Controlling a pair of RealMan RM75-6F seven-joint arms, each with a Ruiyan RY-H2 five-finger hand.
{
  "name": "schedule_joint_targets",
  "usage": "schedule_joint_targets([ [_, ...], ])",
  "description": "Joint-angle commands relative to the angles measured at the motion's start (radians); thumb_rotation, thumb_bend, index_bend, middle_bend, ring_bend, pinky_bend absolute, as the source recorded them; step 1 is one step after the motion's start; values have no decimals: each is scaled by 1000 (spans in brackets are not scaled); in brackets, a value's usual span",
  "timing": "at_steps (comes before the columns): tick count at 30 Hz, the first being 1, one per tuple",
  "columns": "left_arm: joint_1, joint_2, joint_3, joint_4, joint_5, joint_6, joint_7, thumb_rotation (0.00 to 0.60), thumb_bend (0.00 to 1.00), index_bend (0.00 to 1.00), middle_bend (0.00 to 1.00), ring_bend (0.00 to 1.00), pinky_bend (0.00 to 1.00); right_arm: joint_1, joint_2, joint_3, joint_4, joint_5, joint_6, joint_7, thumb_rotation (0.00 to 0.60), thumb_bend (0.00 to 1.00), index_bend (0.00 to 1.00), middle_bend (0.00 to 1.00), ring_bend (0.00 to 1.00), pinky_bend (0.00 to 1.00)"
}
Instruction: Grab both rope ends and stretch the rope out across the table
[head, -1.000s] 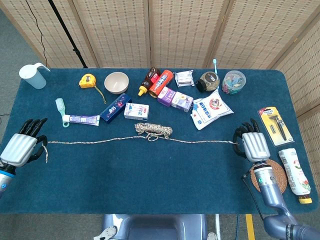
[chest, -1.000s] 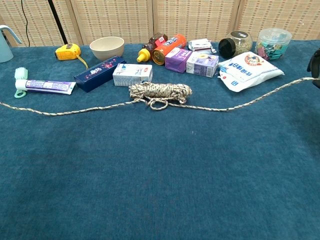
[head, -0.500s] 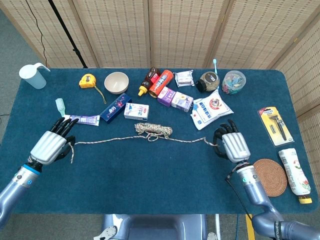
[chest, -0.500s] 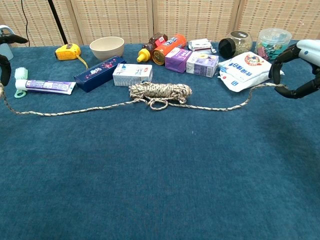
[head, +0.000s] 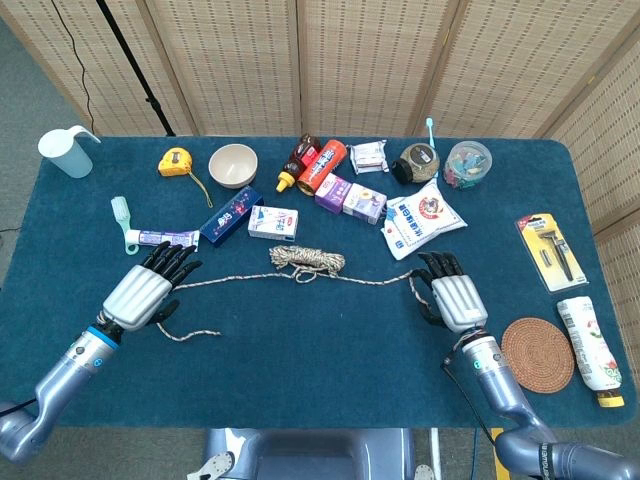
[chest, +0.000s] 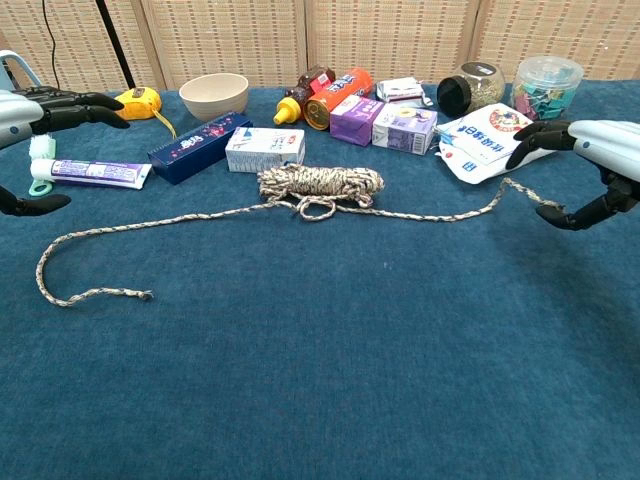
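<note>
Two hands hover with fingers spread, holding nothing: left hand (head: 145, 292), right hand (head: 448, 296). Between them the rope (head: 306, 262) lies slack on the blue table (head: 320, 360), partly coiled.

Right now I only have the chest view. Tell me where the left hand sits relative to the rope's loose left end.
Observer: In the head view, the left hand is over the bend in the rope. The loose end lies ungripped, nearer the table's middle.
Operator: Report what is outboard of the right hand.
Observer: A round coaster lies just beyond the right hand, nearer the robot.
Operator: Go on to the edge.
Observer: A razor pack and a tube lie by the table's right edge.
</note>
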Motion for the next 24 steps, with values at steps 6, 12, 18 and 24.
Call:
schedule_joint_targets([
  [6,3,24,-11,-38,-29,0,11,600,263,0,0,0,0,-12,60,-7,-59,14,1,-31,600,444,17,0,0,0],
  [12,20,58,-11,-56,-41,18,6,589,251,0,0,0,0,-20,97,-15,-101,21,-5,-34,600,316,0,0,0,0],
  [18,35,89,-9,-69,-60,21,-1,526,216,0,0,0,0,-20,105,-17,-111,27,-10,-31,600,156,0,0,0,0],
  [24,55,123,-4,-96,-74,33,13,518,215,0,0,0,0,-26,121,-11,-118,22,11,-28,600,118,0,0,0,0],
])
